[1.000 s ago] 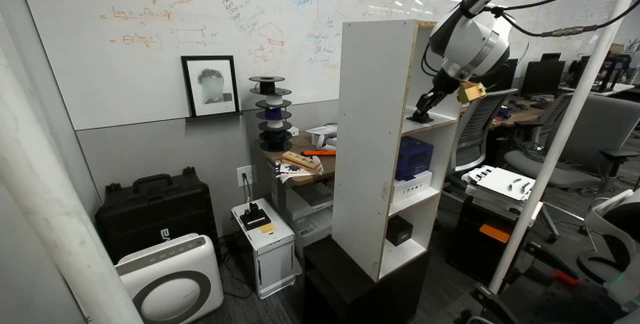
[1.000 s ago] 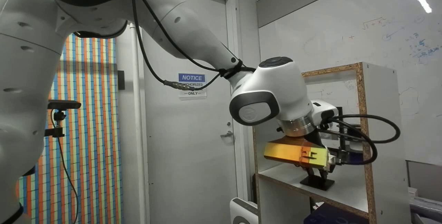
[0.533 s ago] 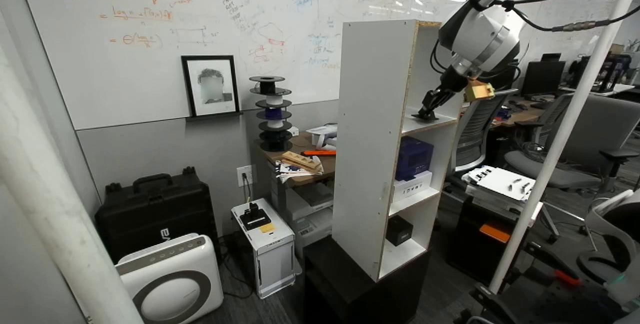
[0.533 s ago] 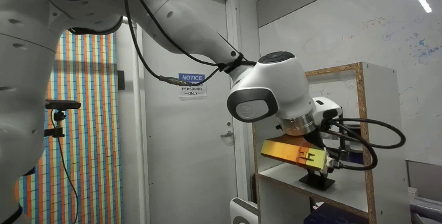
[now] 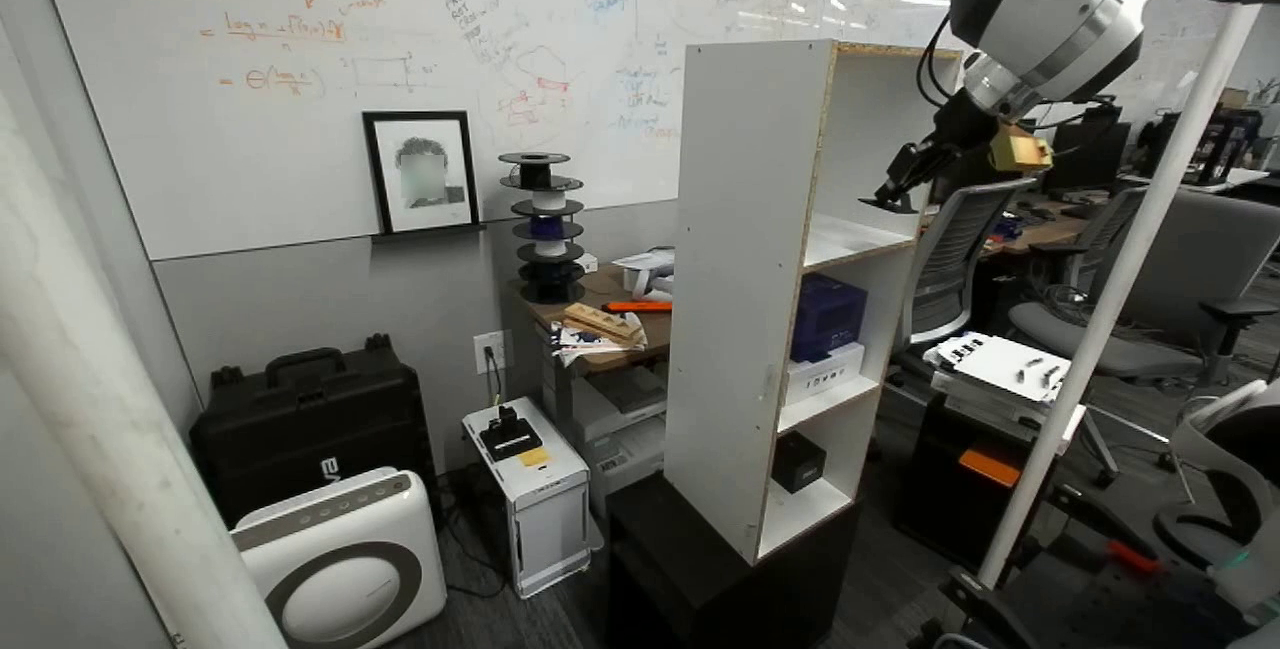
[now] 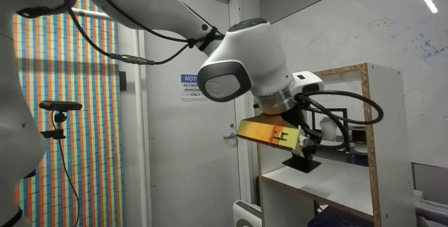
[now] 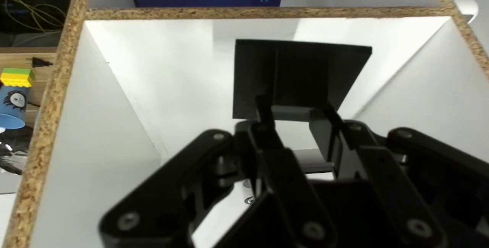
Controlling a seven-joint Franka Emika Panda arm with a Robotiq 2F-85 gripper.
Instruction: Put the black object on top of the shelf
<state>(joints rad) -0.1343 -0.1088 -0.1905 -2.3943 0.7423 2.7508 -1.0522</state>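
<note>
1. We see a tall, narrow white shelf (image 5: 745,279) with raw chipboard edges standing on a black, boxy base (image 5: 670,544).
2. The black two-fingered gripper (image 7: 294,114) is clamped on the flat, square-cornered black object (image 7: 301,72), which hangs higher than the smooth white upper board (image 6: 339,186) and lower than the shelf's top; whether inside the compartment, we cannot tell.
3. Further down, a blue-purple box (image 5: 830,317) sits on a white carton (image 5: 825,374); lowest is a small black box (image 5: 798,461).
4. Behind, a broad whiteboard (image 5: 560,19) carries coloured handwriting, with a black-framed portrait (image 5: 425,174) at its foot.
5. We also note a brown wooden desk (image 5: 658,327) with stacked dark-rimmed spools (image 5: 547,229), a grey mesh chair (image 5: 945,274) and a pale grey door (image 6: 189,143).
</note>
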